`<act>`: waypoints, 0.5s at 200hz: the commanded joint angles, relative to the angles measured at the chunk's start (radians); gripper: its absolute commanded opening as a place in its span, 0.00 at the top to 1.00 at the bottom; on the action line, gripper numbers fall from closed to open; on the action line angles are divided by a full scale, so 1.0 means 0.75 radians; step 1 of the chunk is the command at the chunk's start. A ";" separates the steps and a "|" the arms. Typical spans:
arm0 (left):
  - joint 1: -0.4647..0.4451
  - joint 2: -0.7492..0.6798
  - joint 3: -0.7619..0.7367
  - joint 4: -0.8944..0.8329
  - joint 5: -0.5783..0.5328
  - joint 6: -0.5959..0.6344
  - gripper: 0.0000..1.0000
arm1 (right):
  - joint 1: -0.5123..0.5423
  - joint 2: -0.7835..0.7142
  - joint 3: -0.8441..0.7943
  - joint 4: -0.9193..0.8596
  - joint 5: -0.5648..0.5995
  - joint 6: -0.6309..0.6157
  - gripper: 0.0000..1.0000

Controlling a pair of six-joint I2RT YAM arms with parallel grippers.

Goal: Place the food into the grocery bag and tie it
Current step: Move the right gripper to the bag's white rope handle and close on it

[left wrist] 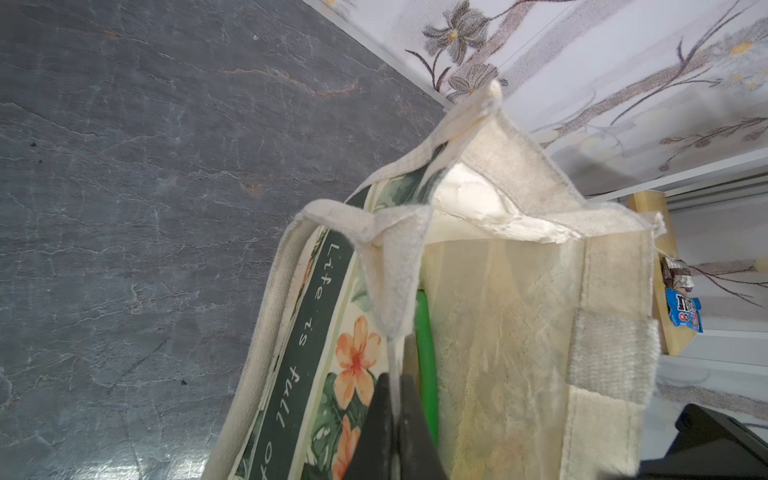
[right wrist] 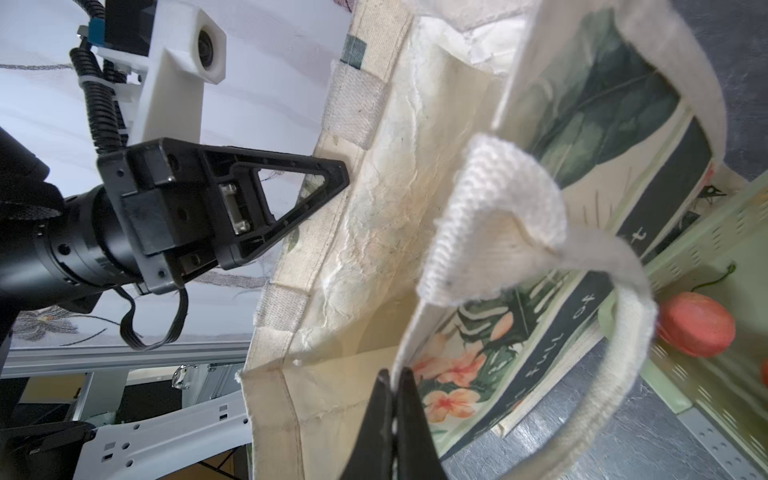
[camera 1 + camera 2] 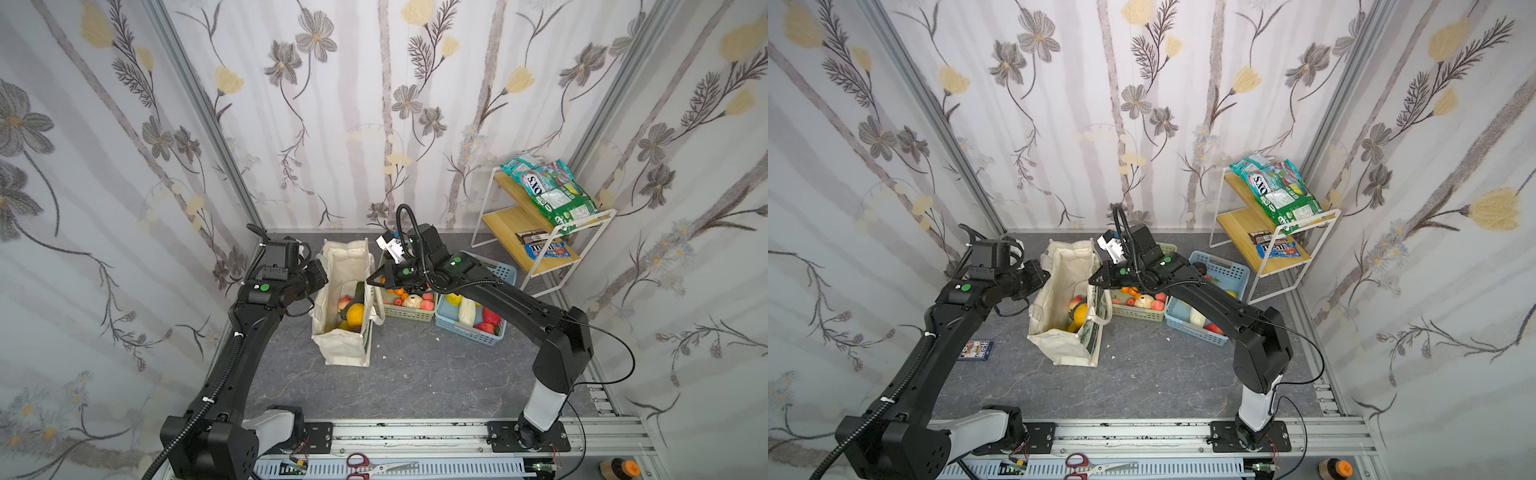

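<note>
dark grey slate-look tabletop across the lower middle of both top views, faintly veined, a few white crumbs on it; boxed in on three sides by pale floral-print walls; aluminium rail and red-handled scissors along the bottom edge; canvas tote upright at centre, mouth open, toy fruit inside, an orange piece uppermost; left gripper clenched on the tote's left rim; right gripper clenched on the tote's right rim; just right of the tote, pale green basket and blue basket, both with more fruit; white wire shelf with snack packets at centre right; small blue box at left in a top view.
</note>
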 commanded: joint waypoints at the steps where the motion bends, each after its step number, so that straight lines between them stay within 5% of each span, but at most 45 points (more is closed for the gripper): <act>1: -0.008 0.005 -0.006 0.028 -0.020 -0.030 1.00 | -0.012 -0.006 -0.023 0.055 0.022 -0.009 0.95; 33: -0.001 0.000 -0.025 -0.030 -0.118 -0.025 1.00 | -0.028 0.031 -0.054 0.048 0.036 -0.019 0.86; 71: 0.022 -0.005 -0.064 -0.020 -0.115 -0.025 1.00 | -0.055 -0.009 -0.144 0.060 0.064 -0.012 0.58; 100: 0.034 -0.007 -0.068 -0.016 -0.105 -0.023 1.00 | -0.088 -0.110 -0.256 0.113 0.085 0.030 0.49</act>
